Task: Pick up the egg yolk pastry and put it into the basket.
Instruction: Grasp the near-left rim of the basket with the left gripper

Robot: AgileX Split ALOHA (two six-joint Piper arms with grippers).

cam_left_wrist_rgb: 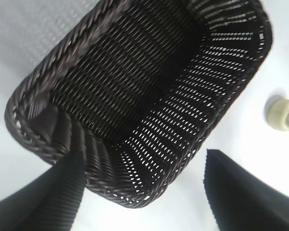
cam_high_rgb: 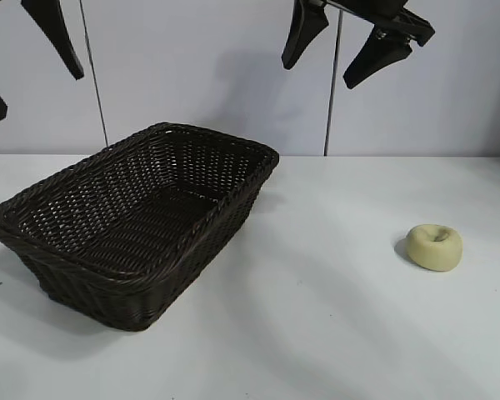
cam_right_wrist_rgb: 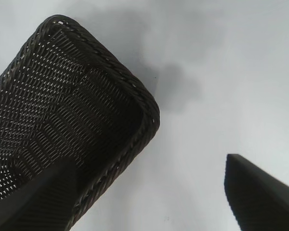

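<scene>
The egg yolk pastry (cam_high_rgb: 434,247) is sitting on the white table (cam_high_rgb: 333,333) toward the right side of the exterior view, well apart from the basket (cam_high_rgb: 108,271) and touching nothing else. The pastry is round, so no long axis is showing; its dimpled, slightly browned centre is facing upward and tilting a little toward the camera. The basket is resting on the left half of the table, with its long axis running diagonally from the near left corner toward the far centre and its open side facing up. Nothing is lying inside it. The left gripper (cam_high_rgb: 29,62) is hanging high above the basket's left end, with its fingers spread wide and holding nothing; in the left wrist view the two dark fingers (cam_left_wrist_rgb: 48,197) are framing the basket (cam_left_wrist_rgb: 149,96), and the pastry (cam_left_wrist_rgb: 282,113) is showing beyond the basket's side wall. The right gripper (cam_high_rgb: 350,46) is hanging high above the table between basket and pastry, fingers likewise parted and empty; its wrist view is showing one corner of the basket (cam_right_wrist_rgb: 62,125) and bare table.
</scene>
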